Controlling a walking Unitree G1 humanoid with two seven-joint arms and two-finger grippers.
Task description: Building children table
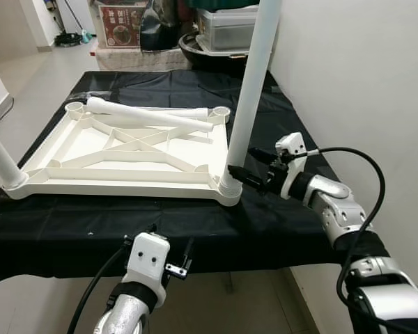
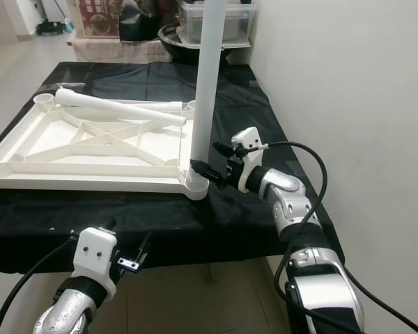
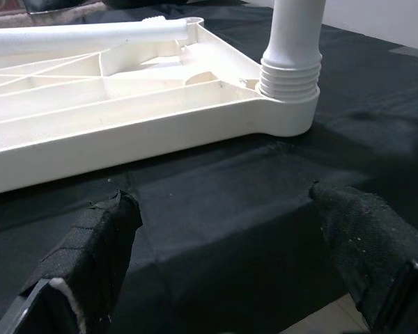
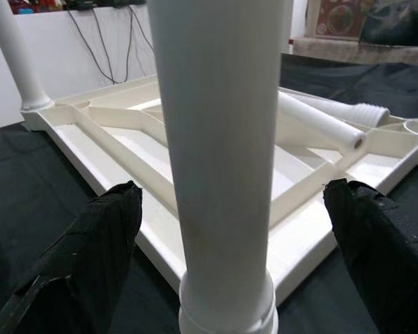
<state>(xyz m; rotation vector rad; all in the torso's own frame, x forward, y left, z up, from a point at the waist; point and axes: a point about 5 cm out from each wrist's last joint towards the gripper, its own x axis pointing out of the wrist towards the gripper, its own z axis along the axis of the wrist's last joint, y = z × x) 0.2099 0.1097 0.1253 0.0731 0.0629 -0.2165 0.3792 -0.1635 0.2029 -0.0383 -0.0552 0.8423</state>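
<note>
A white plastic tabletop lies upside down on a black cloth spread over a low surface, its ribbed underside facing up. One white leg stands upright in the corner socket nearest the robot's right side, and a second leg stands in the near corner on the left. A third leg lies loose across the far part of the tabletop, tilted over the ribs. The right gripper reaches in from the right at the base of the upright leg — its fingers are spread wide on either side of the leg, not touching it, so it holds nothing. The left gripper hovers low at the front edge of the cloth, short of the tabletop, with its fingers also apart and empty. Behind the cloth, boxes and a clear storage bin sit against the white wall.
</note>
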